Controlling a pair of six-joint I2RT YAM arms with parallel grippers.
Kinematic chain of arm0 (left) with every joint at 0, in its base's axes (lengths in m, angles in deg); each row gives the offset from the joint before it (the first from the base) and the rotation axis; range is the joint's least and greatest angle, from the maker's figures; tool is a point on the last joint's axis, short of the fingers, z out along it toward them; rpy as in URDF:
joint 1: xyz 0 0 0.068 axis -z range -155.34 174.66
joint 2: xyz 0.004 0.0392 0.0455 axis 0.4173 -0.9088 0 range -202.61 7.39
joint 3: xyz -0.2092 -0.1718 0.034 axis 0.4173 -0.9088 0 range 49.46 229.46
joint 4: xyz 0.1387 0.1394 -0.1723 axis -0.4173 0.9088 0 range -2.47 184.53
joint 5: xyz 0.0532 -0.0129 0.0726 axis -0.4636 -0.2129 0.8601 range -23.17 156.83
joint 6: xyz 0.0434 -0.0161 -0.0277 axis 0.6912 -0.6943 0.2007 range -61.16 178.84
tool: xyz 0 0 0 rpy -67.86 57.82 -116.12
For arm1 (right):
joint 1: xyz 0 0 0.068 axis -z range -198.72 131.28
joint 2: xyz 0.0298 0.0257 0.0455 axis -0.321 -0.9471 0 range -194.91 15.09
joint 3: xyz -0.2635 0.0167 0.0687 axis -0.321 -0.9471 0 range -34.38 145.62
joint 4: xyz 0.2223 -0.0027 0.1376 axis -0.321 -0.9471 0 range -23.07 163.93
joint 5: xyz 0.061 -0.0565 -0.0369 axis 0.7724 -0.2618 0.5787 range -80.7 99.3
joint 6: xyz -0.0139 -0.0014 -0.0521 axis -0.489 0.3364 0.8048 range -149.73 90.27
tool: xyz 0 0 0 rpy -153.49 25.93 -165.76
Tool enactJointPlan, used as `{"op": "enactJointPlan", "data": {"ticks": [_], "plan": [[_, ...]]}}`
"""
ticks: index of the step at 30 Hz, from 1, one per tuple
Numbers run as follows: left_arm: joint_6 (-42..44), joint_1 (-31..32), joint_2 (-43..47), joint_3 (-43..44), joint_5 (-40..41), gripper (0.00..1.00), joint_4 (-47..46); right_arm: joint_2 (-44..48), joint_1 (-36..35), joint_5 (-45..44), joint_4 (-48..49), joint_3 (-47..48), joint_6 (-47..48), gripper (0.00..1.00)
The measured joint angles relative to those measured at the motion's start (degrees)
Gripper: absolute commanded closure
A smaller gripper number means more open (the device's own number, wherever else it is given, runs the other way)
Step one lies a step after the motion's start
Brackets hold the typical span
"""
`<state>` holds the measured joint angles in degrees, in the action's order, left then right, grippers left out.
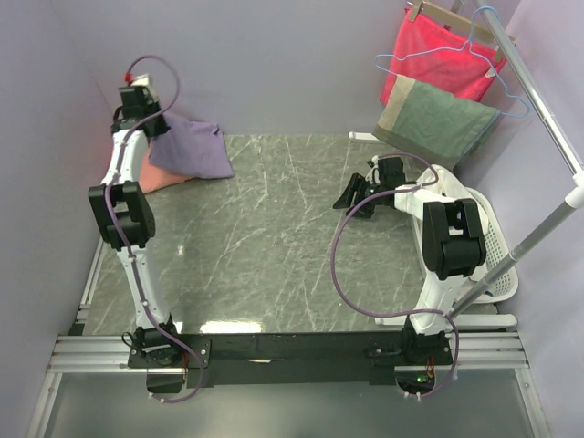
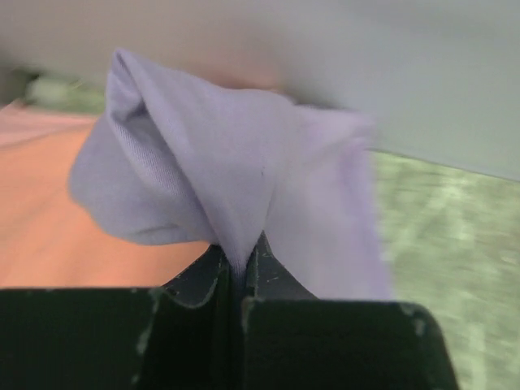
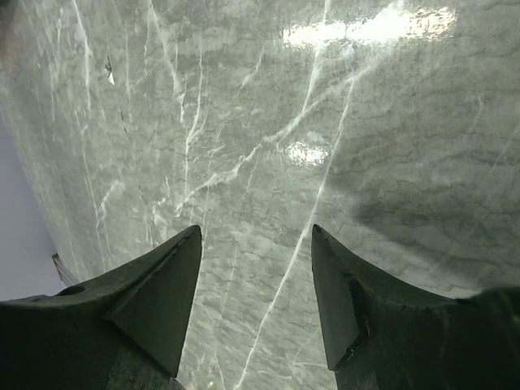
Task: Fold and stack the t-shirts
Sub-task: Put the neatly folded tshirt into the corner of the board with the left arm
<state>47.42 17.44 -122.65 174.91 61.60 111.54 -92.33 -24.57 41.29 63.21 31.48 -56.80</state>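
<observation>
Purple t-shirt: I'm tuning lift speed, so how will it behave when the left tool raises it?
Probably floppy: the purple t-shirt hangs in soft folds from where the left tool pinches it. It is likely light, as the fabric looks thin. It lies partly over the pink t-shirt, so it may drag that along.

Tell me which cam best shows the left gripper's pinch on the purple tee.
Left wrist: left gripper shut on a fold of the purple tee. Top external shows the tee spread out, pinch hidden. Right wrist: only table.
</observation>
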Motion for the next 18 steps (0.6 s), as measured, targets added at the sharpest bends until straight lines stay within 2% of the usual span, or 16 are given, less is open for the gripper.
{"op": "enactJointPlan", "data": {"ticks": [4,5,6,7,9,16,17,18], "plan": [[-0.3,-6.1,-0.3,-4.7,0.6,0.99,-0.6,-0.8,-0.1,0.6,0.0,0.1,0.0,0.36],[-0.3,-7.7,-0.9,-5.1,0.7,0.94,-0.6,-1.2,-0.2,0.8,0.0,0.1,0.1,0.36],[-0.3,-9.0,-1.4,-5.2,1.0,0.81,-0.9,-1.6,-0.3,0.9,0.0,0.1,0.1,0.36],[-0.3,-9.9,-1.9,-5.1,1.4,0.59,-1.1,-2.0,-0.4,1.0,0.0,0.1,0.2,0.36],[-0.3,-11.5,-2.8,-5.1,2.4,0.01,-1.4,-2.5,-0.5,1.1,0.0,0.1,0.2,0.36],[-1.4,-11.8,-3.1,-6.3,5.5,0.01,-4.0,-2.3,-1.4,1.5,0.0,0.1,0.9,0.30],[-2.1,-11.6,-2.5,-7.7,5.2,0.01,-4.9,-2.0,-1.4,1.4,-0.1,0.0,1.0,0.23],[-2.9,-11.4,-1.8,-9.2,4.6,0.01,-5.5,-1.4,-1.6,1.2,-0.1,-0.3,1.3,0.20]]}}
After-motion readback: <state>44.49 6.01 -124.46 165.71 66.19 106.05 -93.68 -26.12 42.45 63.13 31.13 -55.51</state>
